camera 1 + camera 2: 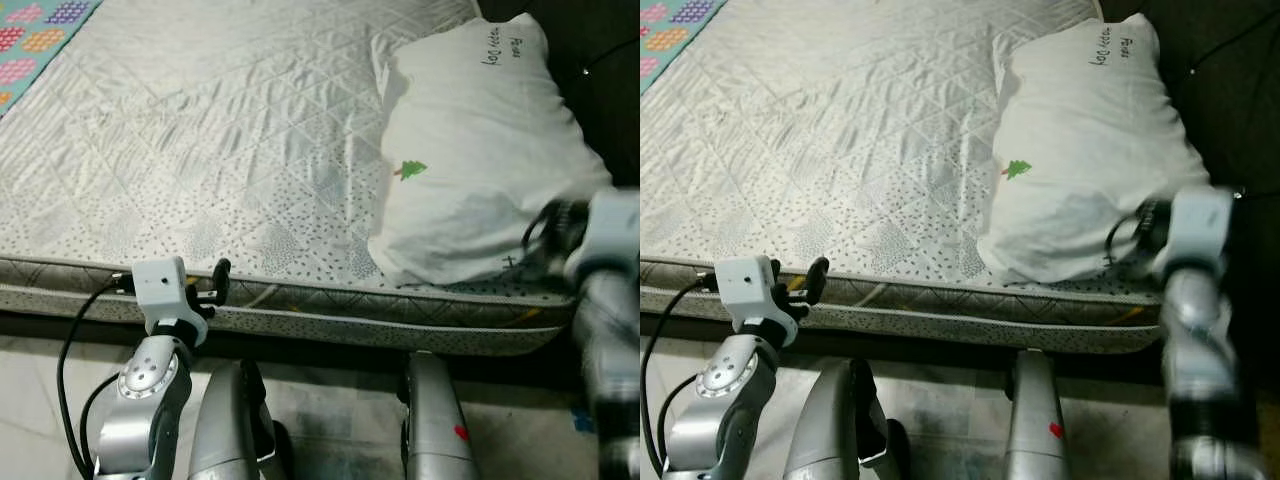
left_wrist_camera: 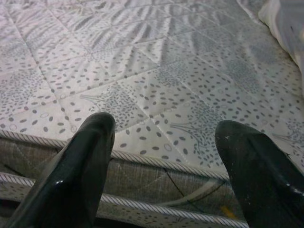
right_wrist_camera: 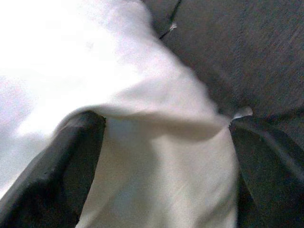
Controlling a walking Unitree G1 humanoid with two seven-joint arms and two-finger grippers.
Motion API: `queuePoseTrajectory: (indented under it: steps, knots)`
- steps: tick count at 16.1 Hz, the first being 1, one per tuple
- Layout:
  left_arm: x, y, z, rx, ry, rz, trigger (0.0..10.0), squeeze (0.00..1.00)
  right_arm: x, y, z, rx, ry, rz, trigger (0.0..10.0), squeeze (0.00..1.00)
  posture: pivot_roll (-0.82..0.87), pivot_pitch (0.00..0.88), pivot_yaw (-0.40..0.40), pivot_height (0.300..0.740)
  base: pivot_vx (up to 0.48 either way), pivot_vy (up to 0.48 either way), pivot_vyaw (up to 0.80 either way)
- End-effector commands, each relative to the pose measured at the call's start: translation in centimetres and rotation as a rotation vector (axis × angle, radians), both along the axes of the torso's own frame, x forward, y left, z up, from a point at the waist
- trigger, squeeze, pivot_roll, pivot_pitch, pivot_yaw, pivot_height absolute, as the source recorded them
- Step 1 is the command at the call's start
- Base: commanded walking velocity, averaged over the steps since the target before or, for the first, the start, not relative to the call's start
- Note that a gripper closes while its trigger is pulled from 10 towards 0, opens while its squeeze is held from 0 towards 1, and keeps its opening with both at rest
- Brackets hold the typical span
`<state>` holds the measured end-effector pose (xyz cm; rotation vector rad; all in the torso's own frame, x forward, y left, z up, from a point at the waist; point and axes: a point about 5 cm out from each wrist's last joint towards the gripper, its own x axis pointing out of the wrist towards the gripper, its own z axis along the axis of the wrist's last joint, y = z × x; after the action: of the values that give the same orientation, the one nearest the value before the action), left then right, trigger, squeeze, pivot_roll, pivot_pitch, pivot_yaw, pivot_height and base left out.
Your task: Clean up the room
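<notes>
A: Item 1?
B: White pillow (image 1: 480, 150), on mattress (image 1: 200, 150), right side, by dark headboard (image 1: 600, 90).
A: Grippers?
B: Right gripper (image 3: 166, 142): fingers apart, straddling pillow corner. Left gripper (image 2: 164, 156): fingers apart, at mattress front edge, nothing held.

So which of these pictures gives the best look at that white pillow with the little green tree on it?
The left eye view: the pillow lies whole on the mattress, tree and writing plain. The right eye view shows much the same. The right wrist view has blurred white fabric between the open right gripper; the left wrist view catches one corner.
</notes>
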<state>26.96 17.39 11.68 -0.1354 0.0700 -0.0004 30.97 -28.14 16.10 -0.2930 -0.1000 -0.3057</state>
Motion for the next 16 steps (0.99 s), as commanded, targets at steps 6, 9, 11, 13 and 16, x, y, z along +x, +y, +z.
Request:
queuePoseTrajectory:
  steps: [6,9,11,13,16]
  knots:
    - [0.1,0.0,-0.1,0.009,0.011,-0.020,10.0,0.00,-1.7,3.8,3.9,0.021,-0.152,0.134,10.0,1.00,-0.10,0.195,0.100,0.556,0.000,0.000,0.00]
    - [0.2,-0.4,0.1,0.002,0.005,-0.022,10.0,0.00,1.5,6.4,8.0,0.078,-0.277,0.205,10.0,1.00,-0.09,0.191,0.094,0.556,0.000,0.000,0.00]
    - [-0.1,-0.4,0.1,-0.004,0.004,-0.013,10.0,0.00,4.1,8.3,8.6,0.141,-0.281,0.246,10.0,1.00,-0.08,0.193,0.085,0.556,0.000,0.000,0.00]
    - [-0.2,-0.2,0.1,-0.006,0.004,0.000,10.0,0.00,5.7,10.2,7.5,0.142,-0.223,0.295,10.0,0.94,-0.07,0.194,0.073,0.556,0.000,0.000,0.00]
    - [-0.3,-0.4,-0.1,-0.011,0.006,0.004,10.0,0.00,7.5,12.5,1.0,0.184,0.055,0.288,10.0,0.86,-0.07,0.193,0.066,0.556,0.000,0.000,0.00]
